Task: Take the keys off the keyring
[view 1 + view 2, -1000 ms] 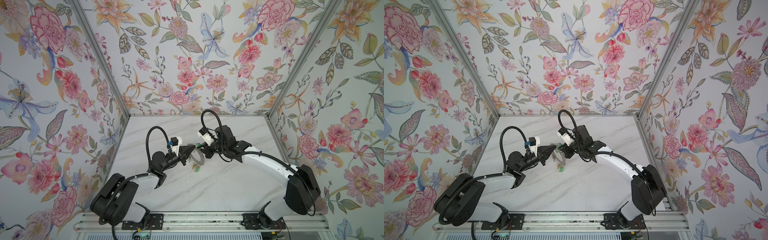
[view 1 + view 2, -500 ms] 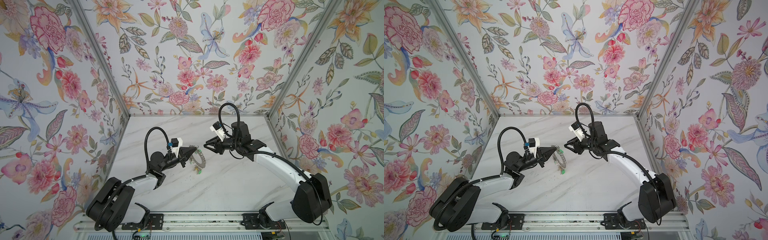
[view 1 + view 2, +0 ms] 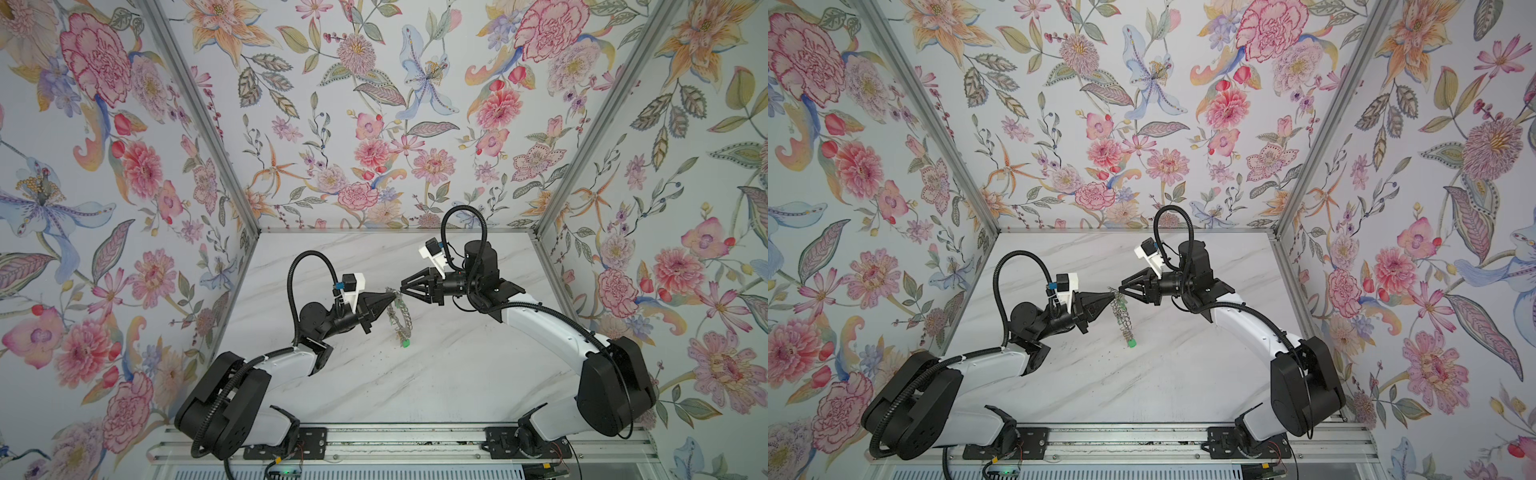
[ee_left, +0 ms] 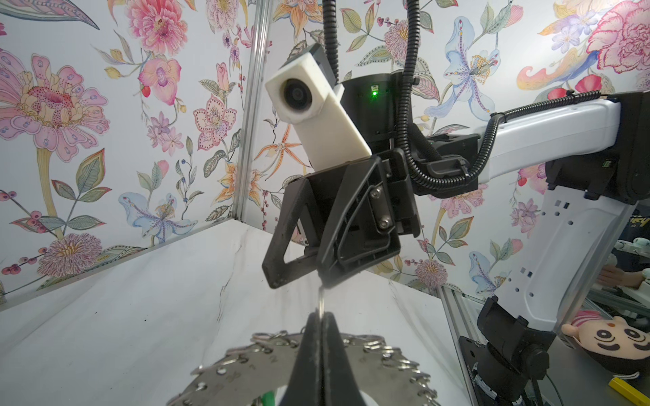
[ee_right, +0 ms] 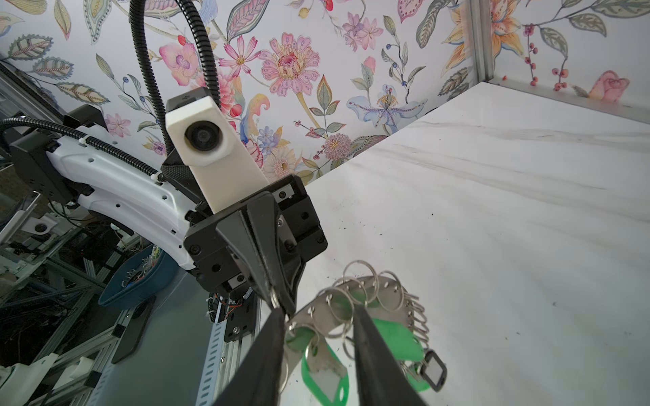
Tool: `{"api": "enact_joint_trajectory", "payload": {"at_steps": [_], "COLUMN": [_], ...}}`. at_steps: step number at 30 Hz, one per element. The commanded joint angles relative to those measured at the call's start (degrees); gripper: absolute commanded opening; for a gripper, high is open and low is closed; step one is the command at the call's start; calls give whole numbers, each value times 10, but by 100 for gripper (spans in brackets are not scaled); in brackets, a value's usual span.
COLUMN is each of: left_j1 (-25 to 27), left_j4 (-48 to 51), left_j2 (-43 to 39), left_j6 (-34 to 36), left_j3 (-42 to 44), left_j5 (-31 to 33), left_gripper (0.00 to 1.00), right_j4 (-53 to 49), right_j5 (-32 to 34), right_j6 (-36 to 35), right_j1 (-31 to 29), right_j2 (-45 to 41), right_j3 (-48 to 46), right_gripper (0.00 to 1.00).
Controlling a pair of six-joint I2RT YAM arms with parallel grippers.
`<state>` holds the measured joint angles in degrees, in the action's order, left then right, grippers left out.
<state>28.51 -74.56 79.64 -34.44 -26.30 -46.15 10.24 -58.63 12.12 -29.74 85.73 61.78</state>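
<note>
The keyring, pinched tight at 12 o'clock by the left gripper with green keys dangling at 6 o'clock, could be knocked loose if bumped by the empty, spread right gripper.

Top pair overhead; wrist views close, opposed, sharing keyring.

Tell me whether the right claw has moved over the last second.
Yes. The right claw has lifted beside the keyring, shifting slightly toward the back wall in a top view.
</note>
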Motion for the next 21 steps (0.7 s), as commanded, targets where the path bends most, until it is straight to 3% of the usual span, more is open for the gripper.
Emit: {"api": "enact_joint_trajectory", "payload": {"at_steps": [1,15,17,21], "left_j1": [1,1,1,1], "left_j4": [-45,-57,-56,-57], "left_j2": [6,9,11,14], "left_j6": [-7,-7,-8,-8], "left_j3": [-21,-27,-27,-25], "left_j5": [-4,17,14,13], "left_gripper": [0,0,0,0], "right_j4": [28,-14,-9,-14], "right_j5": [-27,-23,-21,-20], "right_j6": [12,-18,-16,-19], "right_j1": [-10,-19,-21,-23], "right_j2": [5,2,2,0], "right_j3": [0,9,10,17], "right_gripper": [31,14,5,0]}}
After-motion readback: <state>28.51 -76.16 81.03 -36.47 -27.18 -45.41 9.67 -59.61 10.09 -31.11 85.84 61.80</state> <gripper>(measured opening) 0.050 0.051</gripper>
